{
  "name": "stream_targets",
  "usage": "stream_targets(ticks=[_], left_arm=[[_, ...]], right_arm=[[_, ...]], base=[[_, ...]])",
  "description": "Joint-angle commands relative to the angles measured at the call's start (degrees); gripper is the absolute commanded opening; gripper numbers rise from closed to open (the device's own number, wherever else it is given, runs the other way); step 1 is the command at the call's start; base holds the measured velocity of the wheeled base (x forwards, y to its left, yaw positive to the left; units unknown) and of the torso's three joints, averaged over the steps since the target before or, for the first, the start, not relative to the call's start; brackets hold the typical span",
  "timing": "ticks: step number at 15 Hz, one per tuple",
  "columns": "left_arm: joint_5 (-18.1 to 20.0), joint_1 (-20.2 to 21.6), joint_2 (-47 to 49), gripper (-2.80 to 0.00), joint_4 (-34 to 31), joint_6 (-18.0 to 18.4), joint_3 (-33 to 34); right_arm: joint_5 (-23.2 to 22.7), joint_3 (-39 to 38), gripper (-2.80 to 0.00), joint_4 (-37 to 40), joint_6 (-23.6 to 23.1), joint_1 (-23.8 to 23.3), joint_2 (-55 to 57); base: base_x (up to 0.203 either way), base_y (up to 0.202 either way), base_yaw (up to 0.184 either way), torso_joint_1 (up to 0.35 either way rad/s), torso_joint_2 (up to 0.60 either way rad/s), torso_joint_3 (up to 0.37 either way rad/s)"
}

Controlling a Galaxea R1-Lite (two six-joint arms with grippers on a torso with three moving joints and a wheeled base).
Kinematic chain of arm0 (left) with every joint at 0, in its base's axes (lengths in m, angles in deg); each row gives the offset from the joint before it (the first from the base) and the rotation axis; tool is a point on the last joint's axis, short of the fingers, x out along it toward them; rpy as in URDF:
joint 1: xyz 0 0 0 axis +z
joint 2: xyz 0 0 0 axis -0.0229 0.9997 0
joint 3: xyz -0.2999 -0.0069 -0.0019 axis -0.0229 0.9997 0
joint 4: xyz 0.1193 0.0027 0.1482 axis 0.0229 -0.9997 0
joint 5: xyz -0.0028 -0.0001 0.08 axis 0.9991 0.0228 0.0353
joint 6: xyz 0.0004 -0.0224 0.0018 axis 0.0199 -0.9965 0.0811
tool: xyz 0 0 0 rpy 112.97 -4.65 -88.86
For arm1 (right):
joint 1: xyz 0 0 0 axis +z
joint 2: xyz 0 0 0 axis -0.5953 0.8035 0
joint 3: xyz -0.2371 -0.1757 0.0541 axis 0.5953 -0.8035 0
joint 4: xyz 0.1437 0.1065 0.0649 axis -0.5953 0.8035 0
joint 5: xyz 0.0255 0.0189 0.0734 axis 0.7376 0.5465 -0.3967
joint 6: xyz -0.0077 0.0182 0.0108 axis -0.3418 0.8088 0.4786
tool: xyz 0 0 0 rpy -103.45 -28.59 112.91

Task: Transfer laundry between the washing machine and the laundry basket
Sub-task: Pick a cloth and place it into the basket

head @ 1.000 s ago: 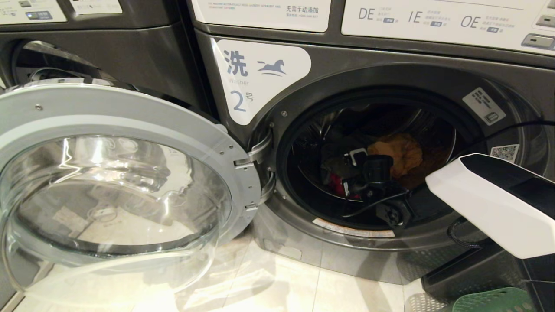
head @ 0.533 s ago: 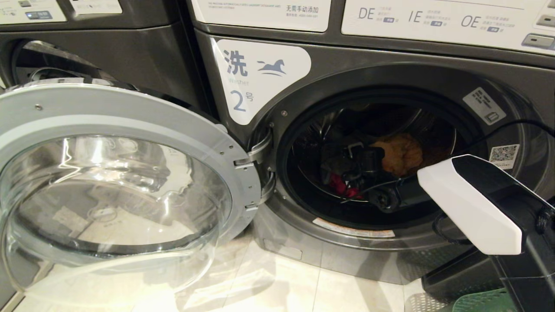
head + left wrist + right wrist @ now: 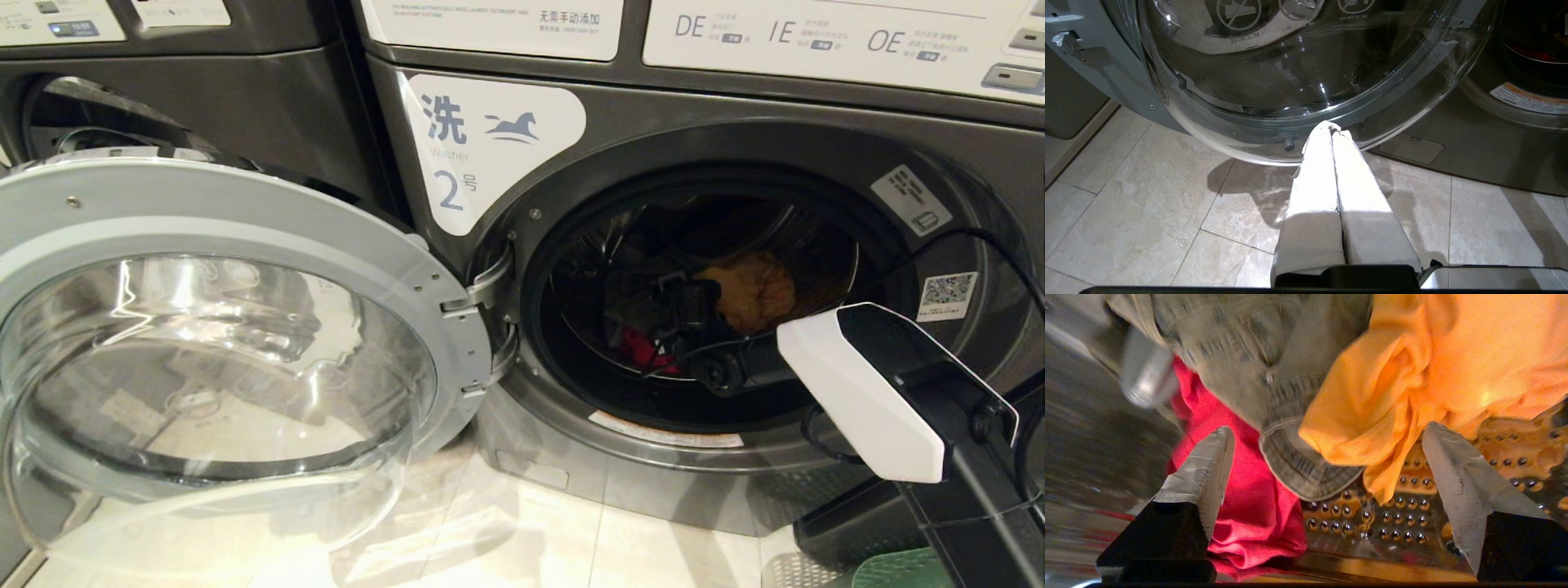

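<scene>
Washer drum (image 3: 1372, 522): 3 garments (image 3: 1298, 416), 1 spread-fingered right gripper (image 3: 1327, 433).

The washer's round opening (image 3: 702, 302) is wide clear since the glass door (image 3: 204, 351) is swung fully out to the left, so only the left approach is blocked. Inside the drum the right gripper (image 3: 1327, 457) has its fingers spread, with the orange (image 3: 1433, 367), grey-green (image 3: 1274, 375) and red clothes (image 3: 1249, 498) bunched right ahead of them.
</scene>
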Motion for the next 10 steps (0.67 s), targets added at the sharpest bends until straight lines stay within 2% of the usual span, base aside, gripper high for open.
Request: stream_targets(ticks=[1, 3, 10], left_arm=[[0.0, 0.0, 0.1, -2.80, 0.0, 0.1, 0.0], [0.0, 0.0, 0.1, -2.80, 0.0, 0.1, 0.0], [0.0, 0.0, 0.1, -2.80, 0.0, 0.1, 0.0]], right_arm=[[0.1, 3.1, 0.00, 0.4, -0.1, -0.4, 2.2], [-0.3, 7.4, 0.00, 2.8, -0.8, -1.2, 5.1], [-0.8, 7.5, 0.00, 2.5, -0.9, -3.8, 8.5]], base=[[0.000, 0.000, 0.000, 0.000, 0.00, 0.000], [0.000, 0.000, 0.000, 0.000, 0.00, 0.000], [0.000, 0.000, 0.000, 0.000, 0.00, 0.000]])
